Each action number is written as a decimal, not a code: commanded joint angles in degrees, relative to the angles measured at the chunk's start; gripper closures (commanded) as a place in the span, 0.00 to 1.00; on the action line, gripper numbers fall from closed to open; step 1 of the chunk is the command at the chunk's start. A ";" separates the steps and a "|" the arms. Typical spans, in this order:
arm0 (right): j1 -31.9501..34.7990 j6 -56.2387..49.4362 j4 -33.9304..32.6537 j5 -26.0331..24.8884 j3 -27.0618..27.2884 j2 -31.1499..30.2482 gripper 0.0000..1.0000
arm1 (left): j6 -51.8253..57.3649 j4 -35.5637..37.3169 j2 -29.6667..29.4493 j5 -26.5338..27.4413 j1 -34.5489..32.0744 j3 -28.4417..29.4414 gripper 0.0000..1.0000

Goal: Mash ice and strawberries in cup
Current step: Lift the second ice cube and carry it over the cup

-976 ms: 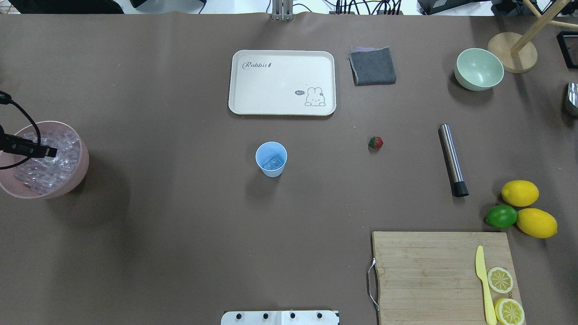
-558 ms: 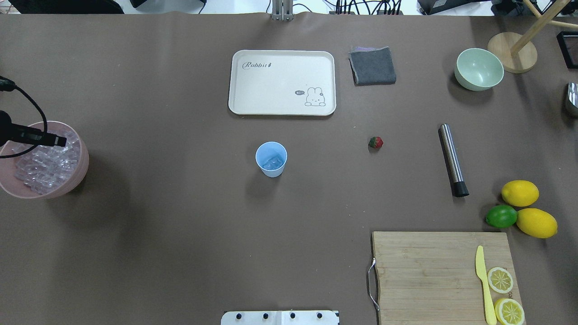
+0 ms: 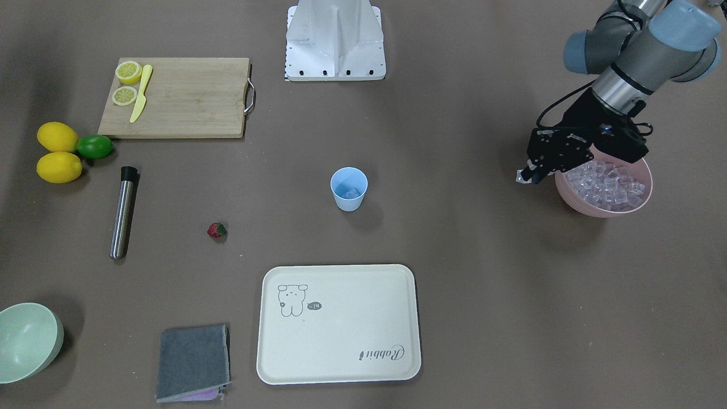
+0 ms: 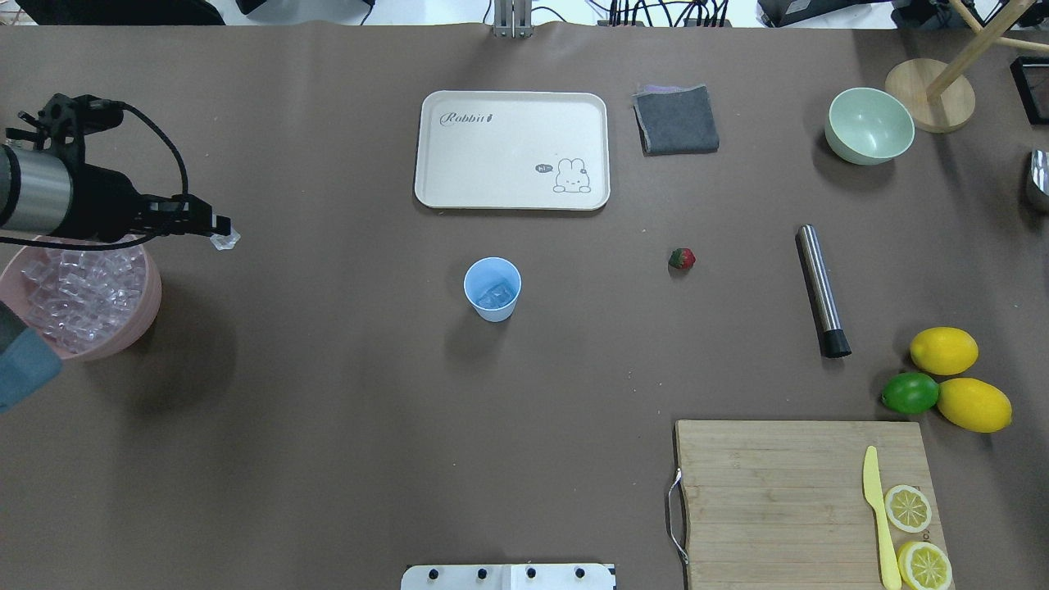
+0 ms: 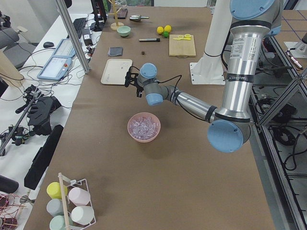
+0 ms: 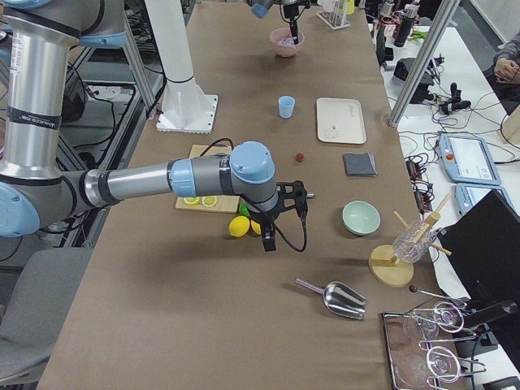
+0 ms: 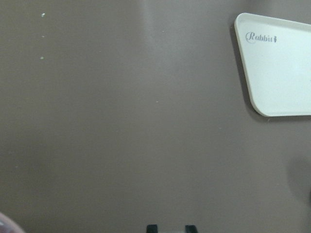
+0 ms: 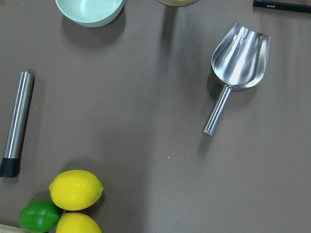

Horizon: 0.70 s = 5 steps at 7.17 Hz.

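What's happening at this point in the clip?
The left pincer holds one ice cube in the air just past the rim of the pink bowl of ice, on the side toward the light blue cup. The cup already has some ice in it. The strawberry and the metal muddler lie untouched on the table. The right arm hangs near the lemons.

Open table (image 4: pixel 344 262) is left between the left gripper (image 4: pixel 220 232), clamped on an ice cube (image 4: pixel 225 240), and the cup (image 4: pixel 492 288); its mouth is uncovered; the tray (image 4: pixel 512 150) is set beyond it; the strawberry (image 4: pixel 682 259) is kept well apart.
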 commanded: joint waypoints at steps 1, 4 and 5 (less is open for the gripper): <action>0.00 0.07 0.00 0.00 0.00 0.00 0.00 | -9.00 0.42 -6.34 10.27 8.76 0.22 1.00; 0.00 0.07 0.00 0.00 0.09 0.18 0.00 | -17.10 2.60 -15.31 23.55 18.80 1.28 1.00; 0.00 0.07 0.00 0.00 0.18 0.17 0.00 | -19.30 7.93 -19.52 27.59 21.26 1.28 1.00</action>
